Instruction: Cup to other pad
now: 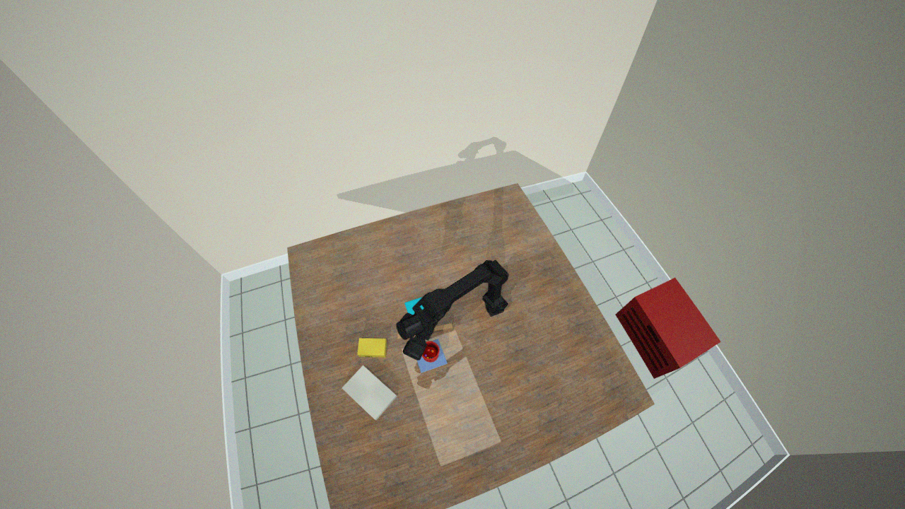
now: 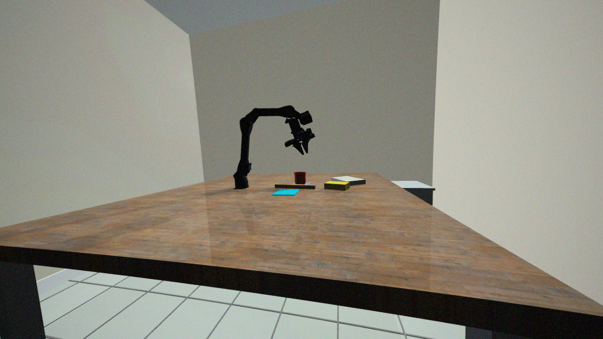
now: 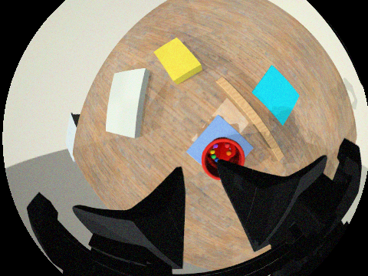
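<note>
Red cup [image 1: 430,351] [image 2: 299,178] [image 3: 208,169] on blue pad [image 1: 433,365] [image 2: 307,183] [image 3: 199,149], below the hand [image 1: 414,349] [image 2: 305,153] [image 3: 200,168].

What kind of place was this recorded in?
Probably a plain robot test room: a small black arm on a wood-topped table, bare walls, and a tiled floor.
</note>
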Robot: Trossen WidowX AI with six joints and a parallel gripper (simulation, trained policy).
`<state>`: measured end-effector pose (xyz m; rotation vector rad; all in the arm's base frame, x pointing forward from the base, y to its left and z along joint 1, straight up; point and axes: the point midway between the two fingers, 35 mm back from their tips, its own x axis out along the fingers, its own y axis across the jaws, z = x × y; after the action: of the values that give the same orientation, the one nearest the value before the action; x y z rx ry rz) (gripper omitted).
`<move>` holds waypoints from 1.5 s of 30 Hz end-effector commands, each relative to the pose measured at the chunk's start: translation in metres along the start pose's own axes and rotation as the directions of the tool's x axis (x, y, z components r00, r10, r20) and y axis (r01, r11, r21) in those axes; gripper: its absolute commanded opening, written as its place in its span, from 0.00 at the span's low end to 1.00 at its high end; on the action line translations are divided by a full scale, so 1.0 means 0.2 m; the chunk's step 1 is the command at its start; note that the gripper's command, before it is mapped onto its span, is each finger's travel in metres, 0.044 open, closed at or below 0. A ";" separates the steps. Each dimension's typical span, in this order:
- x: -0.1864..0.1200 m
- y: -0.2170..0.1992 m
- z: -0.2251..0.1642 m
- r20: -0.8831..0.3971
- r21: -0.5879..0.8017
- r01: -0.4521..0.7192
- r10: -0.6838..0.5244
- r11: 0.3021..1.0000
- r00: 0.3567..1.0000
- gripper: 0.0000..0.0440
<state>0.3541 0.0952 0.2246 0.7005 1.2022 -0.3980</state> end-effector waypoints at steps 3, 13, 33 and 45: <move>0.05 -0.05 -0.02 -0.035 0.009 0.078 -0.078 0.997 0.996 0.32; 0.17 -0.15 -0.08 -0.107 0.014 0.228 -0.225 0.974 0.968 0.34; 0.45 -0.29 -0.17 -0.160 0.017 0.389 -0.381 0.921 0.911 0.40; 0.65 -0.38 -0.23 -0.178 -0.037 0.418 -0.418 0.908 0.891 0.40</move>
<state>0.3180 0.0834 0.0817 0.5004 1.5238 -0.7103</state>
